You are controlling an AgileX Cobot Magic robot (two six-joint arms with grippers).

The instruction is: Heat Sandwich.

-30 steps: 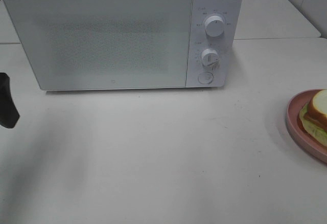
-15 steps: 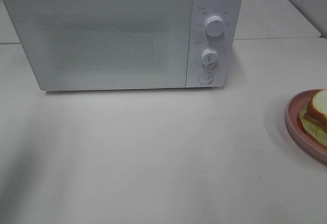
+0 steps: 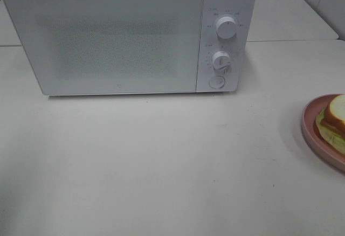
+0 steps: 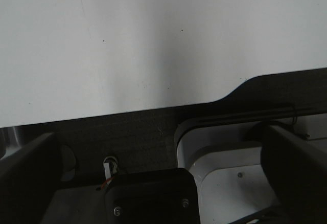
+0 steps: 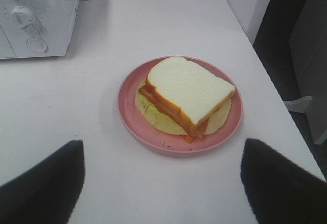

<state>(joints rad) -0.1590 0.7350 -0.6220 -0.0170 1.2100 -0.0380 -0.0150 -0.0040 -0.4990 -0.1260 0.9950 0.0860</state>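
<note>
Our right pincer [image 5: 162,183], jaws wide and empty, faces the white-bread sandwich [image 5: 186,93] lying on the round pink plate [image 5: 130,112] straight ahead, nearer than our wide-open left pincer [image 4: 153,183] at the table [image 4: 153,40] edge.

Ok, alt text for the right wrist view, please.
A sandwich sits on a round pink plate on a white table, with the open jaws of the right gripper framing it. A white microwave stands beyond.
</note>
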